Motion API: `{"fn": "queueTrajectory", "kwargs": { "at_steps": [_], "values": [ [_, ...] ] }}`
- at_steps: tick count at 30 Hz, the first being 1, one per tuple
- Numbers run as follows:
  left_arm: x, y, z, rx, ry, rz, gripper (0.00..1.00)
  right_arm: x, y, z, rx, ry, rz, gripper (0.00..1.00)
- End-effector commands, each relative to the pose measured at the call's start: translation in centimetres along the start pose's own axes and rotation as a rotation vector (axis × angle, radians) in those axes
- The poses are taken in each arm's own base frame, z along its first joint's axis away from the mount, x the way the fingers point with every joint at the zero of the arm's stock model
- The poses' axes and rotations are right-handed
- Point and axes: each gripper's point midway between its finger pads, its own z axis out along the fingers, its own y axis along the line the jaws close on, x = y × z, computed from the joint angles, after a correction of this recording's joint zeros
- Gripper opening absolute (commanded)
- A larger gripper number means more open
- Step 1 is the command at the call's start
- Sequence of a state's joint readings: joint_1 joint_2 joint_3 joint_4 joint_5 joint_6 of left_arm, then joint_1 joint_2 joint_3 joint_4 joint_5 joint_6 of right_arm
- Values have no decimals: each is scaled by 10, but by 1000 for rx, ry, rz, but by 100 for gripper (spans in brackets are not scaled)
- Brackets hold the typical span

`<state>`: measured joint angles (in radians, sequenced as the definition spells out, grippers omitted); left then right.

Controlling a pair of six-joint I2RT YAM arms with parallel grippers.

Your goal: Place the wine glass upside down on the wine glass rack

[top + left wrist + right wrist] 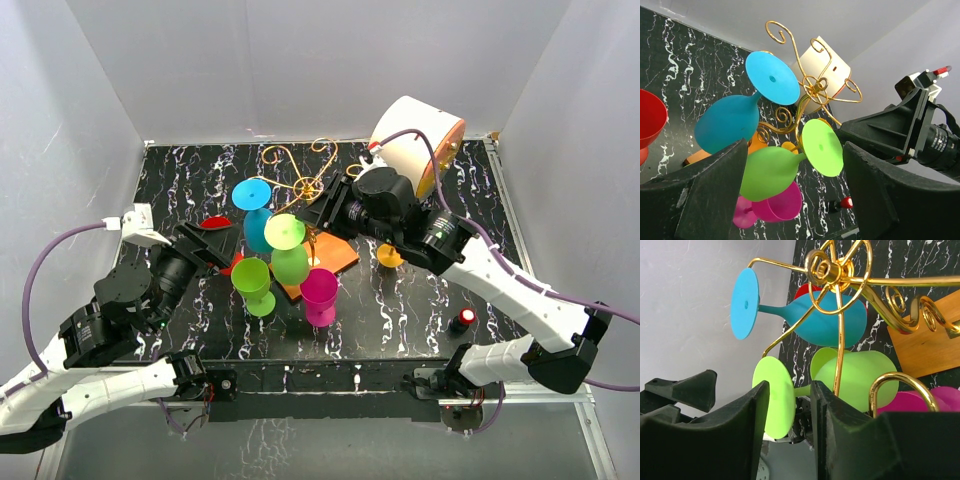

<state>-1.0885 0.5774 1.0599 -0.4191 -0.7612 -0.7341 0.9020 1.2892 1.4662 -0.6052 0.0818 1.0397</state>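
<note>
The gold wire rack stands on its wooden base at mid-table. It also shows in the left wrist view and the right wrist view. A lime-green wine glass hangs on it upside down, bowl down, beside a hanging blue glass. My right gripper is open, its fingers either side of the green glass's foot. In the top view it is at the rack. My left gripper is open and empty, left of the rack.
A second lime glass and a magenta glass stand in front of the rack. A red glass stands at the left. A white cylinder is at the back right. A small orange object and a red-tipped object lie at the right.
</note>
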Motion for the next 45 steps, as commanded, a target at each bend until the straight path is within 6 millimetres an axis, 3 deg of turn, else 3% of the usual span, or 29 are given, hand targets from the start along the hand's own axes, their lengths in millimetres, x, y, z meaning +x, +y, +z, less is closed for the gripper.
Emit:
{"fn": "queueTrajectory", "kwargs": {
  "at_steps": [1, 8, 12, 16, 20, 23, 30, 37, 45],
  "values": [
    [-5, -5, 0, 11, -8, 4, 76, -28, 30, -27, -84, -91, -5, 41],
    [-5, -3, -1, 4, 1, 22, 77, -37, 37, -54, -124, -126, -44, 59],
    [-9, -4, -5, 11, 11, 51, 79, -45, 38, -85, -164, -176, -102, 71],
    [-11, -7, -10, 37, 32, 101, 80, -55, 11, -113, -78, -247, -146, 73],
    [-15, -12, -15, 77, 44, 143, 81, -49, -33, -131, 61, -257, -189, 72],
    [-18, -17, -17, 106, 46, 171, 81, -34, -55, -134, 113, -200, -216, 69],
    [-36, -25, -17, 121, -9, 189, 81, 21, -70, -112, 34, 22, -300, 58],
    [-64, -40, -22, 163, -74, 209, 81, 27, -49, -118, -180, -7, -456, 56],
    [-78, -46, -25, 172, -97, 230, 81, 41, -54, -90, -177, 45, -550, 57]
  ]
}}
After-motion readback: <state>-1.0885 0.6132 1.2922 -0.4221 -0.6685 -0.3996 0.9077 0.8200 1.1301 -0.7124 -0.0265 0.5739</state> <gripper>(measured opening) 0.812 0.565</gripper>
